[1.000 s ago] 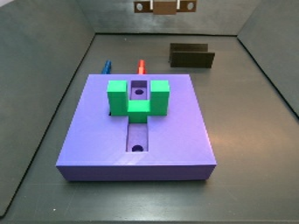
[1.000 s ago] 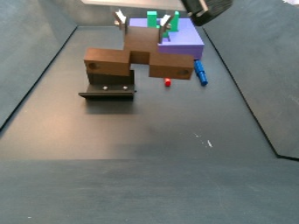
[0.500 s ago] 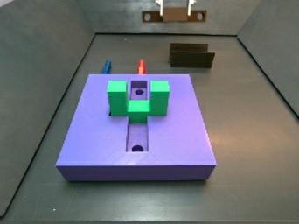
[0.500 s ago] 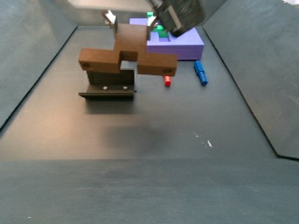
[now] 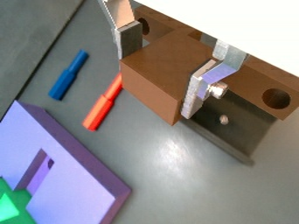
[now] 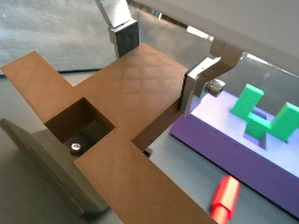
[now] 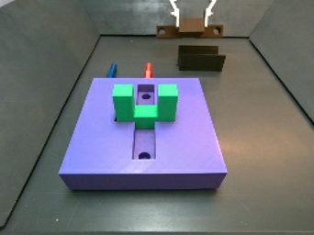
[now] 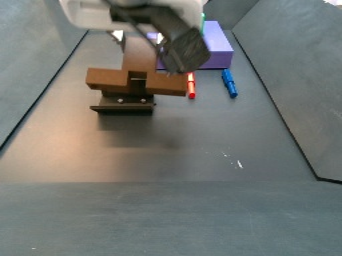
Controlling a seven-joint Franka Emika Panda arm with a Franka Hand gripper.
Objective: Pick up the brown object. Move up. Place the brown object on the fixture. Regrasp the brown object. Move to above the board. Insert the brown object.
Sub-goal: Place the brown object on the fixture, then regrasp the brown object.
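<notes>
While the hand [image 5: 170, 54] clamps the brown object [image 8: 136, 80] by its crosspiece, the long bar lies level across the fixture [image 8: 123, 104], upper left.

Gripper [image 7: 194, 20] has dropped lower and moved away from the board [image 7: 185, 138], now over the fixture [image 7: 201, 60]. The brown object [image 8: 135, 81] between its fingers [image 5: 212, 77] has come down with it, now just above the fixture, long bar level across it.

My gripper [image 5: 173, 59] holds the brown object [image 8: 130, 80] over the fixture [image 8: 123, 104]; red peg [image 8: 191, 88] lies beside it, floor [image 8: 174, 180] nearer is open.
</notes>
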